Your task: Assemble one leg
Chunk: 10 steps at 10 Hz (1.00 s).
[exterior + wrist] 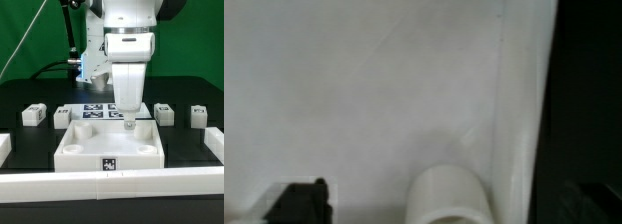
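The large white tray-like part lies in the middle of the table, and its flat surface fills the wrist view. My gripper hangs straight down over its far right area. A white rounded leg stands upright between my fingers, seen end-on; in the exterior view the leg shows just under the gripper. The dark left fingertip stands well apart from the leg, and the right one is dim against the black table. The jaws are wide and do not touch the leg.
More white tagged blocks lie on the black table: two on the exterior view's left and two on its right. The marker board lies behind the tray. A white fence runs along the front.
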Each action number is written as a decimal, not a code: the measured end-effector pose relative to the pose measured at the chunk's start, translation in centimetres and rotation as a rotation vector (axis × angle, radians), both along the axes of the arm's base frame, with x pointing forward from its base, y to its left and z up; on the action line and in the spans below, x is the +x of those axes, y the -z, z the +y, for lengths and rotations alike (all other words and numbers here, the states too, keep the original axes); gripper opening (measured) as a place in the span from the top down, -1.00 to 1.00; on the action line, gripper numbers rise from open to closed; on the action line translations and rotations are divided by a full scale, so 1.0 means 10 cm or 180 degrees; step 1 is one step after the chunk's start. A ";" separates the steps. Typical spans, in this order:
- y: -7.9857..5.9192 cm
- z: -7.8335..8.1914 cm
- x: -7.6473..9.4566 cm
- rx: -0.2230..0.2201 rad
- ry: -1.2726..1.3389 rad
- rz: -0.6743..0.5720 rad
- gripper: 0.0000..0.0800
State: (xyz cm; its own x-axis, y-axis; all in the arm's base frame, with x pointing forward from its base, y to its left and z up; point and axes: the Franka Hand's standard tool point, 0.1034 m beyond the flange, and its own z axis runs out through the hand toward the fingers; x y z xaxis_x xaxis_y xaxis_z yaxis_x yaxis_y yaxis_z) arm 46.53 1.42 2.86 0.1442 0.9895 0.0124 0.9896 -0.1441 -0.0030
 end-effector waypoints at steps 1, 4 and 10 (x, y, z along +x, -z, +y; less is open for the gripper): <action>0.05 0.01 -0.02 0.0006 0.0003 0.0015 -0.63; 0.12 0.01 -0.05 0.0015 0.0011 0.0035 -0.63; 0.12 0.01 -0.05 0.0015 0.0031 0.0034 0.02</action>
State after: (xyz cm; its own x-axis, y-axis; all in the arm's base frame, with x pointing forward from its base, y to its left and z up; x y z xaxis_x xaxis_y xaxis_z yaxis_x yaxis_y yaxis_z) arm 45.99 1.49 1.64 0.1540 0.9879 0.0156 0.9880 -0.1538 -0.0142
